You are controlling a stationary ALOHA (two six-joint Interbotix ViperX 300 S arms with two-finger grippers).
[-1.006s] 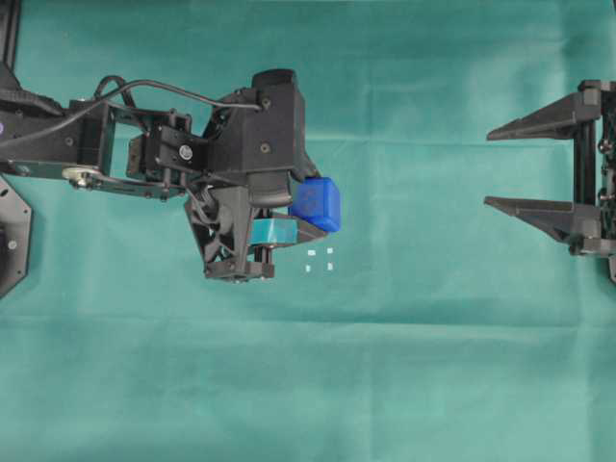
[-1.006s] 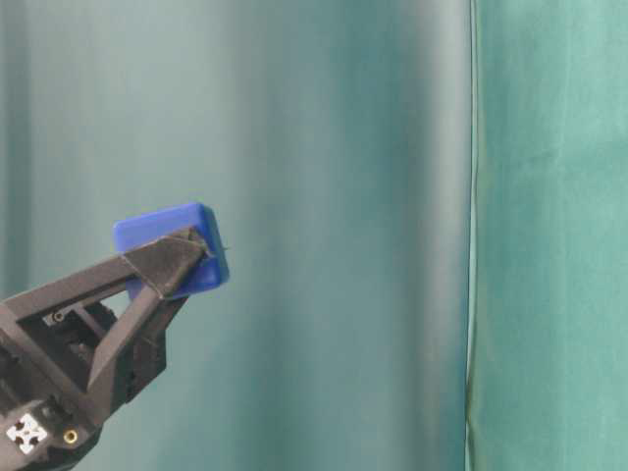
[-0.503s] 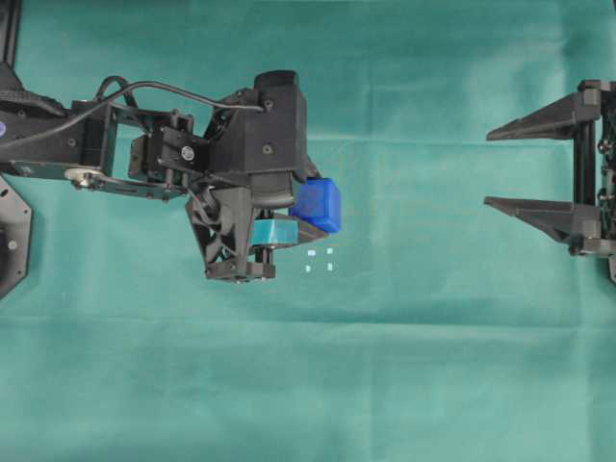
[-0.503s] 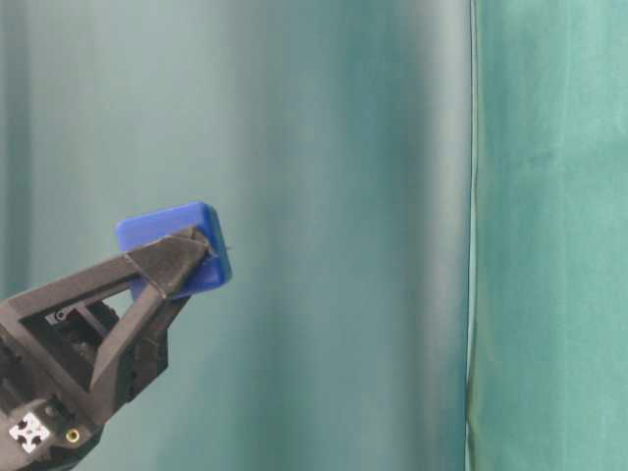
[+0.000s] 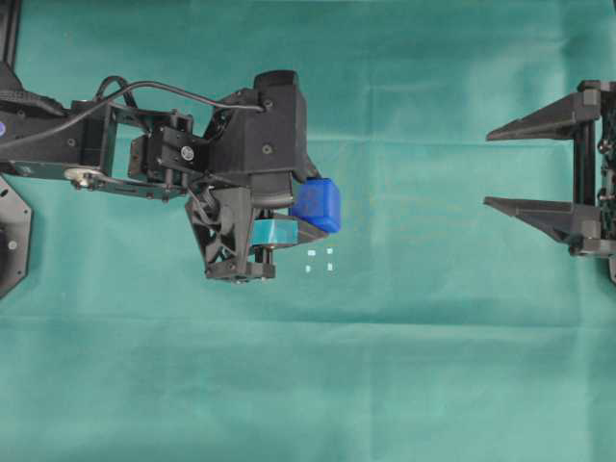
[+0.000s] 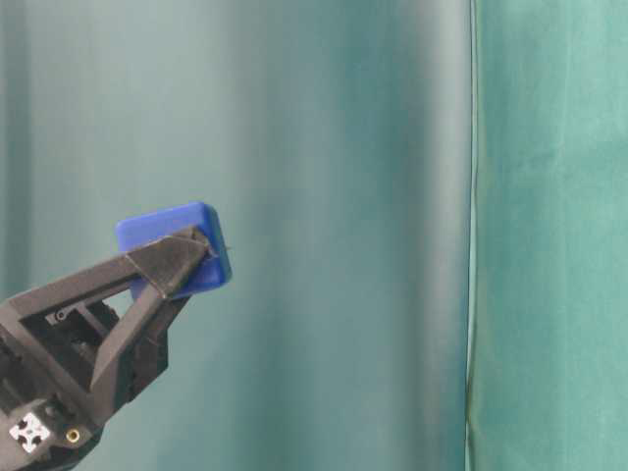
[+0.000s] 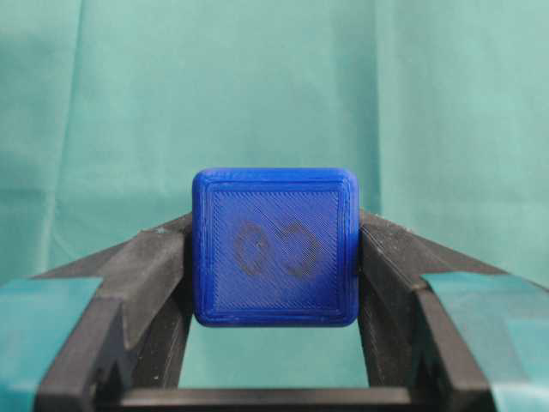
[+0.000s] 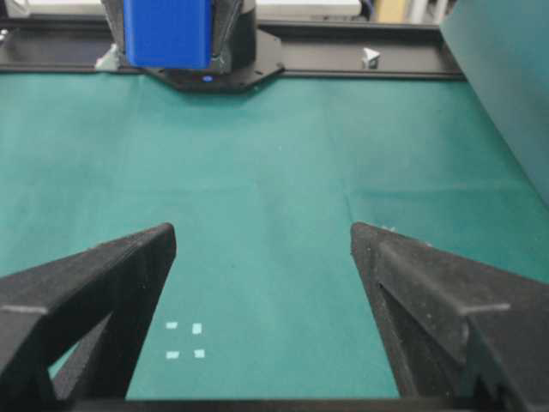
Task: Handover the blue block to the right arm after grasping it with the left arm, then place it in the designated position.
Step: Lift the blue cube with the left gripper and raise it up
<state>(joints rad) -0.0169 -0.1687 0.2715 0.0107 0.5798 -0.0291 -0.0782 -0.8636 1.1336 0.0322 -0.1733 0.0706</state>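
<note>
**benchrat:** So what's the weak spot from here? The left gripper [image 7: 274, 257] has the blue block [image 7: 274, 247] pinched between its teal-taped fingers [image 7: 476, 330], held up off the green cloth [image 5: 404, 366], out at the tips.

**torque_tom:** The handover, I'd say. That grip is on two opposite side faces near the fingertips, and the block sticks out past them, which is good, there's free blue surface to grab. But the right gripper [image 5: 525, 164] is well apart from it, over at the far right edge of the overhead view. If it comes in misaligned, it could nudge the block and twist it in the left fingers. And if the left lets go before the right has really closed, it drops onto the cloth.

**benchrat:** Right one's ready though?

**torque_tom:** Looks like it. Jaws spread wide, nothing between them, nothing touching them. From its own camera you see the block straight ahead, high in the picture, and the designated position [image 8: 185, 340] on the cloth down between the fingers.

**benchrat:** And the marks relative to the block?

**torque_tom:** In the overhead they sit just beside and below it, with the block raised above the cloth, not on them.
</note>
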